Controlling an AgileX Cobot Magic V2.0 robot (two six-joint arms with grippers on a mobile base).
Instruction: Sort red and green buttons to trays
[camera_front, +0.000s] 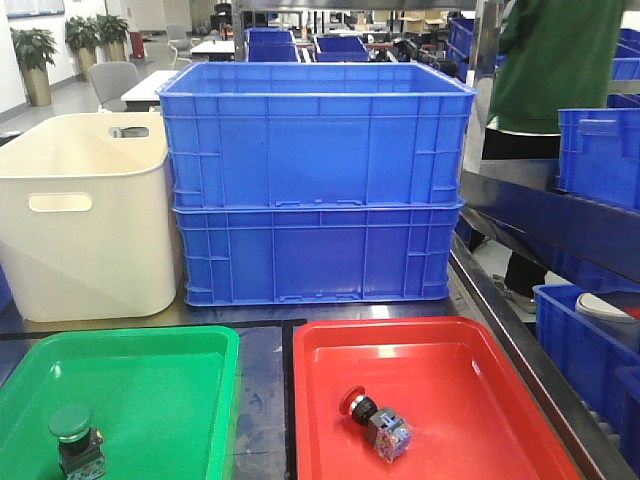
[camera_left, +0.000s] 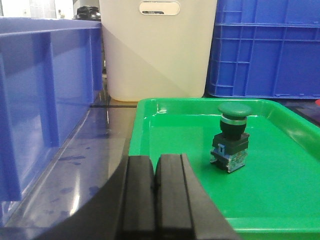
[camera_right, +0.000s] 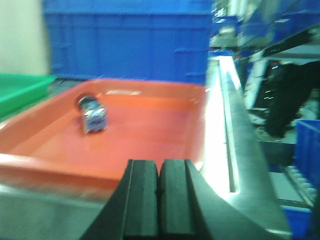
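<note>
Green button (camera_left: 232, 136): stands upright on its dark block body inside the green tray (camera_left: 280, 210), mushroom cap uppermost. Red button (camera_front: 378, 421): lies tipped on its side inside the red tray (camera_front: 480, 400), cap pointing toward the tray's left rear. Each button thus already rests in the tray of its own colour.

Handling, as judged: both are rigid, compact parts, probably light, with smooth rounded caps that would slip between flat pads. The squared block body below the cap offers the better hold, its flat opposite faces suiting parallel jaws; the tipped red one would call for a side-on approach.

Left gripper (camera_left: 156, 187): jaws pressed together, empty, hovering at the near rim of the green tray. Right gripper (camera_right: 159, 187): jaws likewise together, empty, just short of the red tray; this view is blurred.

Behind the trays on the worktop (camera_front: 262, 390): cream tub (camera_front: 80, 215), stacked blue crates (camera_front: 315, 180).
</note>
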